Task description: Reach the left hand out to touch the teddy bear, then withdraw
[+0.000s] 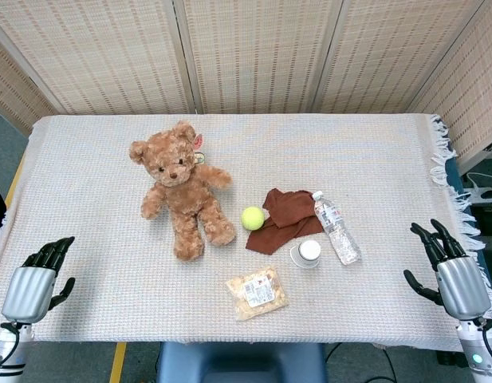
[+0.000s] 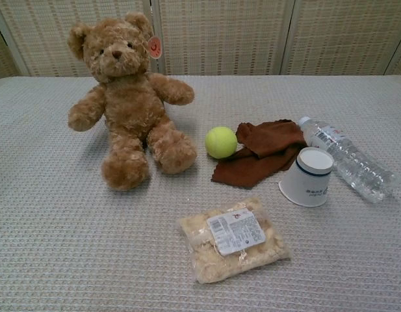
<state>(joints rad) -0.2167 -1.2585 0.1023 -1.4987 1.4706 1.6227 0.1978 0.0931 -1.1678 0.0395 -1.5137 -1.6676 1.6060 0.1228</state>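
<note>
Head view shows your left hand (image 1: 29, 289) down at the near left corner of the table (image 1: 373, 152), well apart from the teddy bear (image 1: 179, 186), fingers spread and lightly curved with nothing in them. The bear sits upright on the woven cloth, legs stretched toward you, a round tag by its ear. Your right hand (image 1: 453, 279) hangs off the near right edge, far from the bear, fingers apart and holding nothing. Just right of the bear's foot lies the tennis ball (image 1: 252, 218), touching the brown cloth (image 1: 283, 218) beyond it. Further right of the bear a paper cup (image 1: 307, 253) stands on its end, beside a clear water bottle (image 1: 336, 227) lying flat. Nearer to you than the bear's feet rests a snack packet (image 1: 257, 292). Neither hand appears in the chest view.
</note>
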